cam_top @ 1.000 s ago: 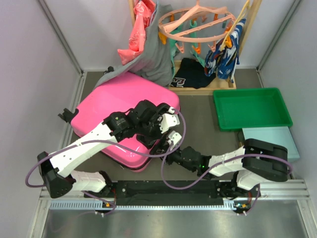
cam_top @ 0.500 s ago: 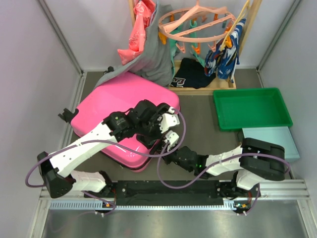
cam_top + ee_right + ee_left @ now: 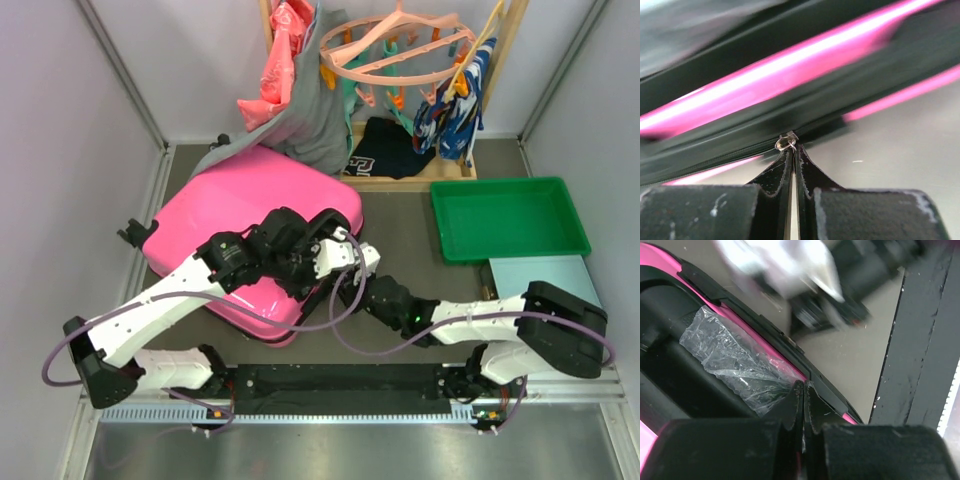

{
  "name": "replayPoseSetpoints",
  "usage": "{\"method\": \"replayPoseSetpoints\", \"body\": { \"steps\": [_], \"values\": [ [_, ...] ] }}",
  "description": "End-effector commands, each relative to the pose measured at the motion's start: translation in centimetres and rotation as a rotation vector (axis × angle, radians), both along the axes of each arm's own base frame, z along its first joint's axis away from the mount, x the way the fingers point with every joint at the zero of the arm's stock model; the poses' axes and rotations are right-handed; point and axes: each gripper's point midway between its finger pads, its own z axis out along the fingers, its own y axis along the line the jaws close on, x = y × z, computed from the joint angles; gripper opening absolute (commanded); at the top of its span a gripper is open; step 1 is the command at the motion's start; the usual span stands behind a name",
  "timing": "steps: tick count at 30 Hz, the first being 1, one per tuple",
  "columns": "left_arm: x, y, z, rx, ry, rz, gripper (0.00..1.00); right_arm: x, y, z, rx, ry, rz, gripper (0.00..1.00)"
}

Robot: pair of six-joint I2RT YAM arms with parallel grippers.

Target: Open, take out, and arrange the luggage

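While the large hot-pink hard-shell suitcase [image 3: 240,215] lies flat on the dark surface [image 3: 400,240] with its lid apparently down, the step in hand is the first one, opening, and the work is at the zipper. Both arms meet at the suitcase's near right corner. The right jaws are fully closed and pinch the small metal zipper pull [image 3: 786,142] at their very tips, on the black zipper trim [image 3: 715,150] that runs between the pink shell halves. The left jaws are closed as well, their tips against the black edge of the suitcase, just beside a patch of crinkled clear plastic film [image 3: 735,357]. Whether they nip that film or only press down, I cannot tell. Nothing has been taken out. The next move probably calls for drawing the pull along the track around the corner, in line with the teeth, since so slight a hold could slip. The left arm would need to steady the shell against sliding.
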Motion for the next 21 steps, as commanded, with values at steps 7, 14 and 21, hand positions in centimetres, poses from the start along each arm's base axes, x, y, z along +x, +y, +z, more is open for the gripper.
{"method": "replayPoseSetpoints", "body": {
  "steps": [7,14,21],
  "values": [
    [-6.3,8.6,-4.3,0.264,0.151,-0.075,0.0,6.4,-6.0,1.5,-0.033,-0.025,-0.259,0.0],
    [-8.5,10.8,-4.2,0.279,0.154,-0.159,0.0,9.6,-9.9,3.3,-0.053,-0.06,-0.317,0.0],
    [-9.8,12.6,-4.3,0.288,0.106,-0.262,0.0,11.6,-9.0,4.5,-0.185,-0.161,-0.242,0.0]
  ]
}}
